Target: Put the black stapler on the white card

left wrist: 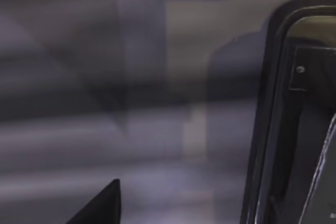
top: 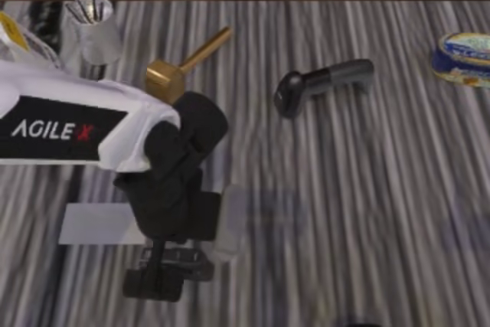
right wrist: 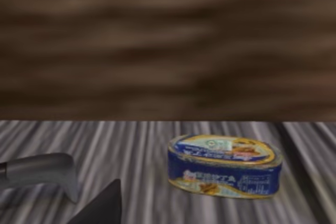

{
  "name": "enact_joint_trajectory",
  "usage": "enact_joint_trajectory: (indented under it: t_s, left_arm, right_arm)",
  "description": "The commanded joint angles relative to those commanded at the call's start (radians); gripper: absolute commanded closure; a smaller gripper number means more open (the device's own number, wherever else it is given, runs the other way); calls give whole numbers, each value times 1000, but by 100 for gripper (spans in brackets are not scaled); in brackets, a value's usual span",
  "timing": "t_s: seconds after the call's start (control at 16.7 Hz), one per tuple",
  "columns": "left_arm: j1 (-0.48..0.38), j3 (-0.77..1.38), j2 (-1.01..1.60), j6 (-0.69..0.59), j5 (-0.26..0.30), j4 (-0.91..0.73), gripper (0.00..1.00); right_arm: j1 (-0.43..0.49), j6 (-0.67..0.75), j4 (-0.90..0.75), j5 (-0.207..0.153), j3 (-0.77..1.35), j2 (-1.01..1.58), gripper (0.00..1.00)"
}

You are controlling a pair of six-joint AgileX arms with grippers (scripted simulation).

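The white card (top: 96, 223) lies flat at the front left, partly covered by my left arm. Just past the card's near edge, my left gripper (top: 157, 277) hangs low, pointing toward the table's front edge. The black stapler (top: 195, 266) shows as a dark oblong beside it. In the left wrist view the stapler (left wrist: 294, 129) fills one side and hides that finger. The other fingertip (left wrist: 105, 208) stands well apart from it, so the gripper is open. My right arm is parked out of the top view. One of its fingertips (right wrist: 105, 208) shows, set wide, with nothing held.
A dark grey barcode scanner (top: 321, 82) lies mid-table. A brass-headed mallet (top: 180, 67) and a metal cup of pens (top: 96, 28) stand at the back left. A blue tin (top: 463, 57) sits at the back right, also in the right wrist view (right wrist: 224, 165).
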Motion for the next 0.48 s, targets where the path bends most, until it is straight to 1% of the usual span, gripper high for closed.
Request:
enact_joint_trajectory:
  t_s: [0.12, 0.36, 0.48]
  left_arm:
    - [0, -23, 23, 1, 0, 39, 0]
    - [0, -25, 25, 1, 0, 43, 0]
    - [0, -25, 25, 1, 0, 43, 15]
  right_arm:
    - [0, 0, 0, 0, 0, 0, 0]
    - [0, 0, 0, 0, 0, 0, 0]
    - [0, 0, 0, 0, 0, 0, 0]
